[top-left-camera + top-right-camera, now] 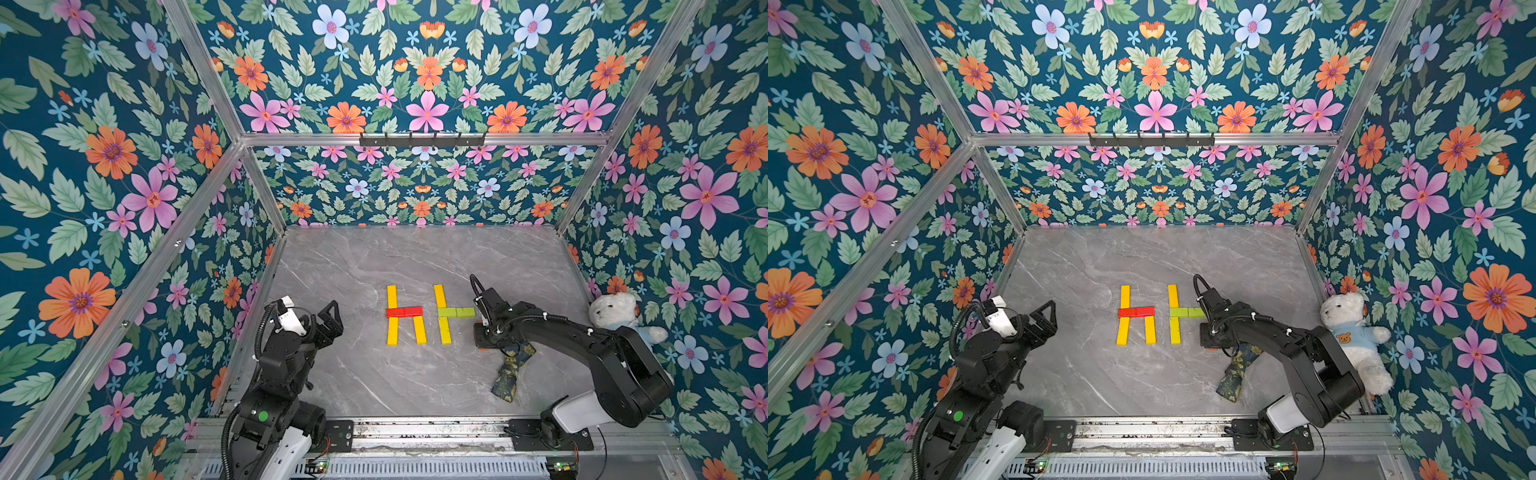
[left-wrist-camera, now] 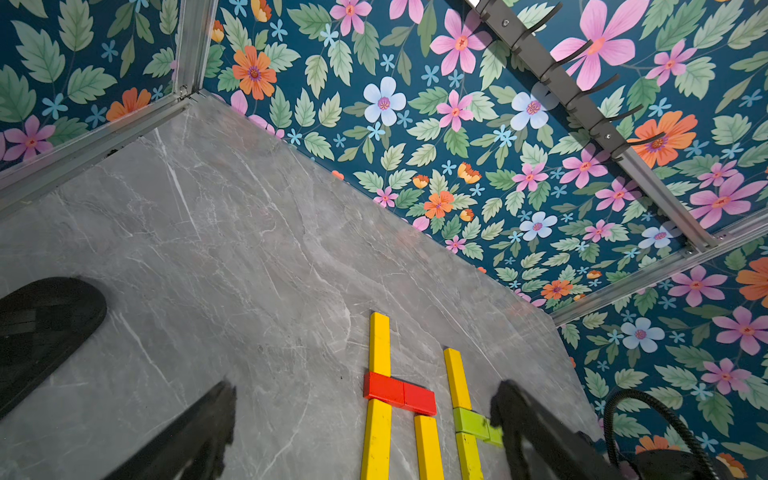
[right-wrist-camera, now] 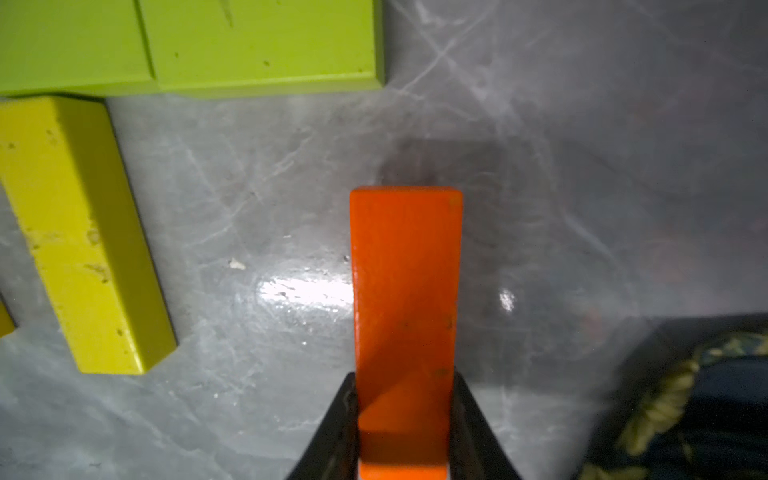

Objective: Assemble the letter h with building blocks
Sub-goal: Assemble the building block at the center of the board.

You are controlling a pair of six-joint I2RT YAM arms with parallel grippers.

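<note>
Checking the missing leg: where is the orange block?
In the right wrist view, the orange block is clamped in the right gripper, just short of the lime-green crossbar.

The grey marble counter (image 1: pixel 374 257) lies open beyond the coloured blocks (image 1: pixel 392 328); a dark floral cloth scrap (image 1: pixel 509 374) and a white teddy bear (image 1: pixel 611 309) obstruct the right.

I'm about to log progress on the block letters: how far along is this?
Done: the letter with the red bar has its upright, bar and short leg. Partly done: the second letter has an upright and green bar but no short leg. In hand: the right hand is shut on an orange block near that gap. Left: set it under the green bar's free end.
</note>
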